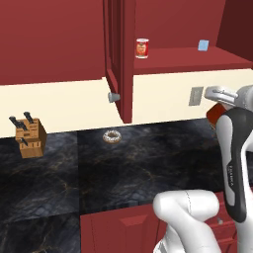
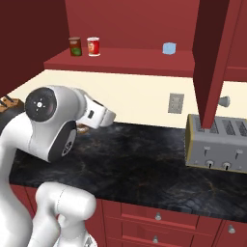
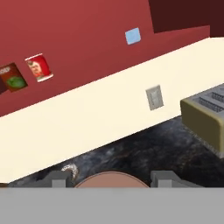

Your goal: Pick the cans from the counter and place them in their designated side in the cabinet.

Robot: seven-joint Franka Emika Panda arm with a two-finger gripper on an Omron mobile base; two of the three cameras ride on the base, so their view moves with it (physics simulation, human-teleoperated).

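Parked side by side at the left end of the red inner shelf in the dark red wall cabinet: bright red can with white-yellow label and darker maroon-brown can, well apart from the small light-blue box, so apparently sorted to their side. Jaws clamped snug on a third reddish cylinder with pale round top, held above the black gold-veined marble surface, probably bound for that shelf. Just the lid and a sliver of red side showing, label hidden behind hand and arm.
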